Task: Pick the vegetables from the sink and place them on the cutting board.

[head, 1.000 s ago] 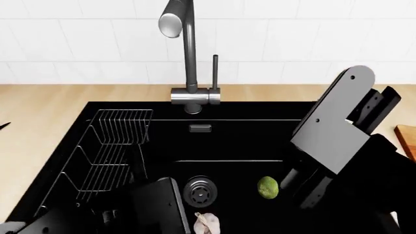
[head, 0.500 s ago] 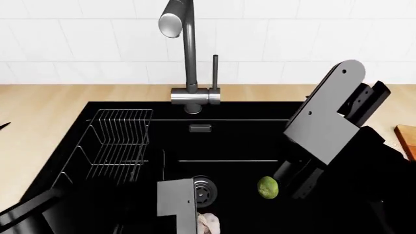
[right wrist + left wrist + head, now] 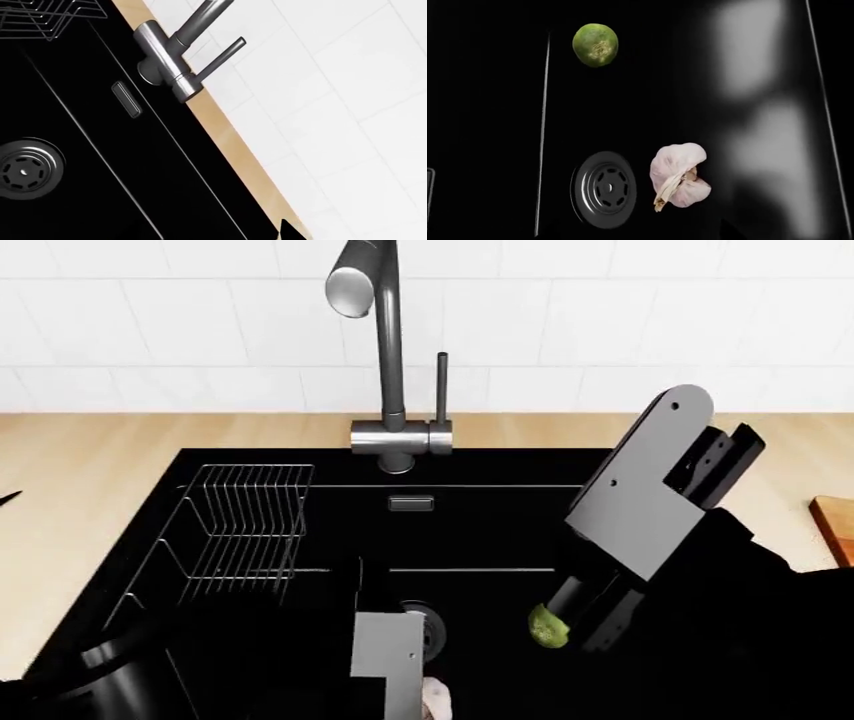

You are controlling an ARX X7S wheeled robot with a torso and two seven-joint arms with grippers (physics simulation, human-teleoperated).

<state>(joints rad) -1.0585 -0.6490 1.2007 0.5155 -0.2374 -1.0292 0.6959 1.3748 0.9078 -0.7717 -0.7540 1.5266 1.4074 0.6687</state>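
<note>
A: Where do the vegetables sit?

B: Both on the floor of the black sink [image 3: 174,530]. The yellow-green vegetable [image 3: 545,627] lies right at the tip of the right tool [image 3: 587,625], only its edge hidden behind it in the head view. The garlic bulb [image 3: 677,175] lies just beside the round drain [image 3: 604,189], under the left arm; only a sliver shows in the head view. The cutting board [image 3: 837,528] peeks in well off to the right tool's outer side, on the wooden worktop [image 3: 80,470].

A: Are the tools holding anything?

B: I cannot tell how wide either one stands. The right fingers are black against a black basin, and neither wrist view shows more than its own dark fingertips. Nothing looks lifted yet.

A: How should the grasp go?

B: I'd judge the green one is smooth and egg-shaped, so it may squirt sideways. Straddle its widest part, descend until the fingers nearly meet the basin floor, then close gently and lift straight up clear of the sink wall.

A: What differs from half a second ago?

B: The right arm has come lower and nearer, now overlapping the green vegetable that was fully visible. The left arm has shifted inward, covering more of the drain and garlic.
</note>
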